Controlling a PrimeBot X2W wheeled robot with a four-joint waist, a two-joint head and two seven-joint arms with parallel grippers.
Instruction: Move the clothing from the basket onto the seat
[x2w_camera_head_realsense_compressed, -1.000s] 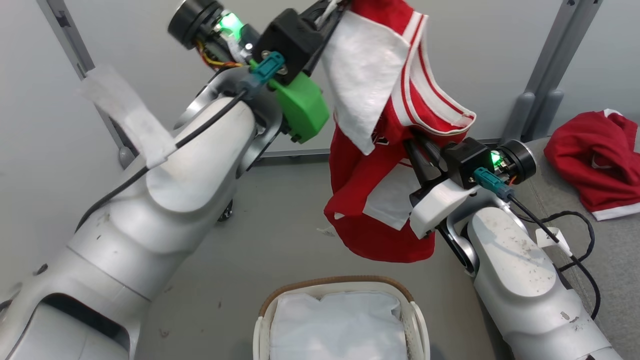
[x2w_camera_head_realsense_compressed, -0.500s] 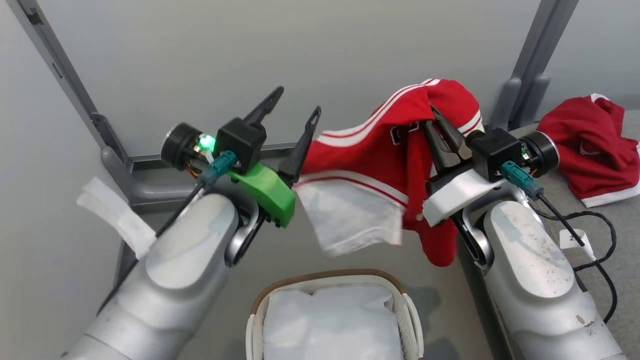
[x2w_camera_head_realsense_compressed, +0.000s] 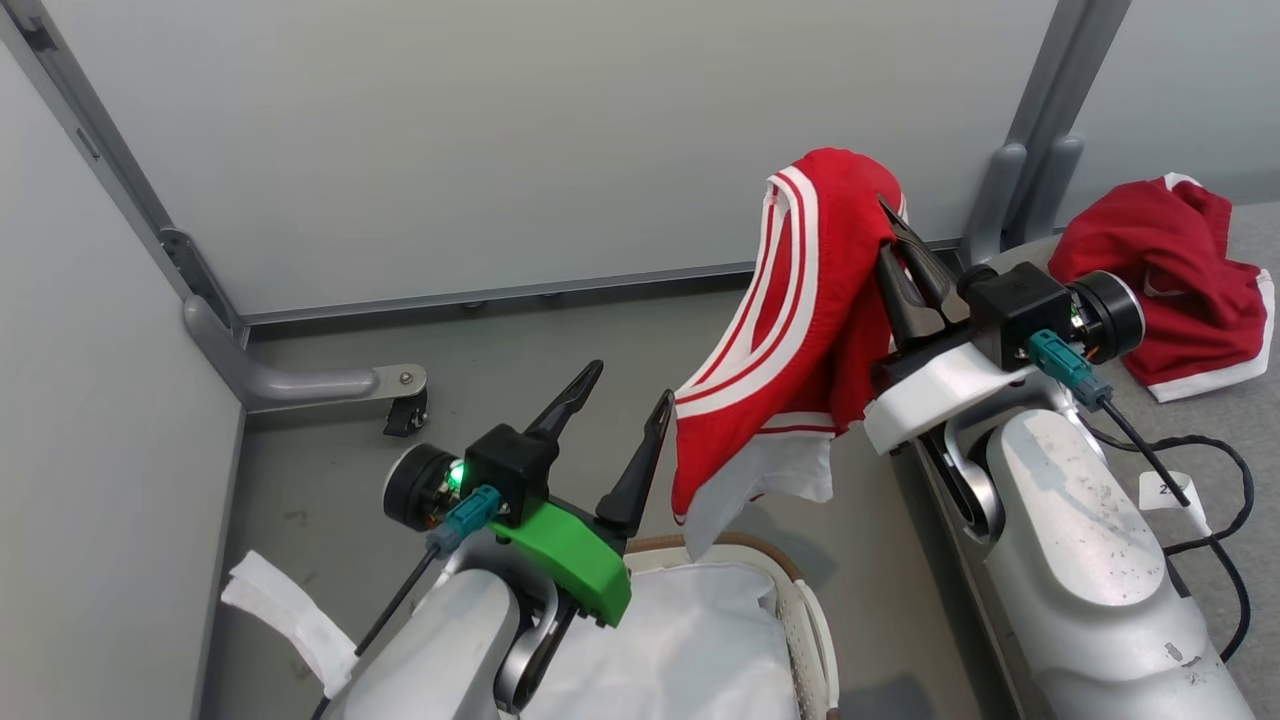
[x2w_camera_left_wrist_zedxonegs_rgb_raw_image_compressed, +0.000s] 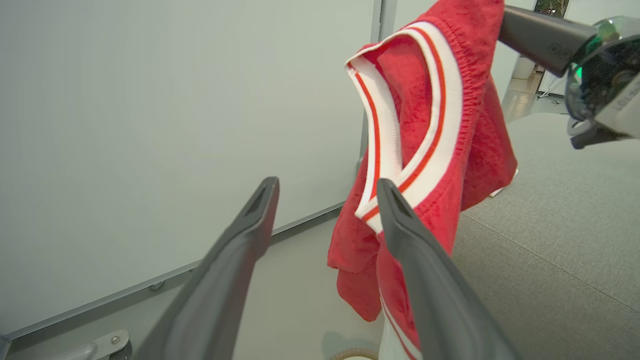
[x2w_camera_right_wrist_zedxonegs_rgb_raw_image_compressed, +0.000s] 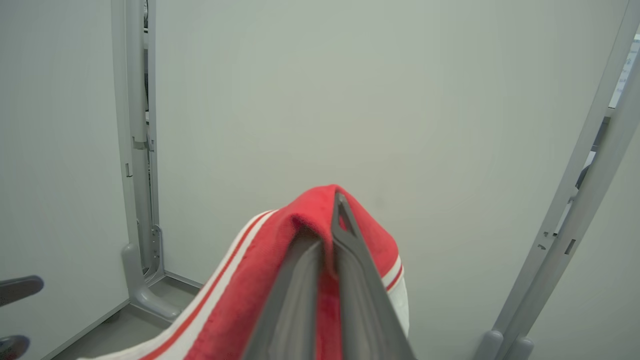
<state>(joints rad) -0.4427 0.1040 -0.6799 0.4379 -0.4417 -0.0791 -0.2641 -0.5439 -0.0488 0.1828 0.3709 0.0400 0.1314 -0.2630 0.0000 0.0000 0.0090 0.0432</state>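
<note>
A red-and-white striped garment (x2w_camera_head_realsense_compressed: 790, 350) hangs in the air above the floor, draped over my right gripper (x2w_camera_head_realsense_compressed: 890, 225), whose jaws are shut on its red cloth (x2w_camera_right_wrist_zedxonegs_rgb_raw_image_compressed: 305, 225). My left gripper (x2w_camera_head_realsense_compressed: 630, 385) stands open just left of the hanging garment (x2w_camera_left_wrist_zedxonegs_rgb_raw_image_compressed: 430, 130), apart from it, nothing between its fingers. A second, plain red garment (x2w_camera_head_realsense_compressed: 1160, 270) with white trim lies crumpled on the grey seat (x2w_camera_head_realsense_compressed: 1240, 420) at the far right. Below, the white basket (x2w_camera_head_realsense_compressed: 800, 610) with its brown rim holds a white cloth liner (x2w_camera_head_realsense_compressed: 700, 650).
Grey partition walls with metal posts (x2w_camera_head_realsense_compressed: 1040, 110) close the space behind and to the left. A caster foot (x2w_camera_head_realsense_compressed: 400, 410) sits on the grey floor at left. A black cable (x2w_camera_head_realsense_compressed: 1200, 470) lies on the seat beside my right forearm.
My left gripper opened, let go of the striped garment and dropped down and away toward the basket. The garment now hangs from the right gripper alone. The head camera has also shifted.
</note>
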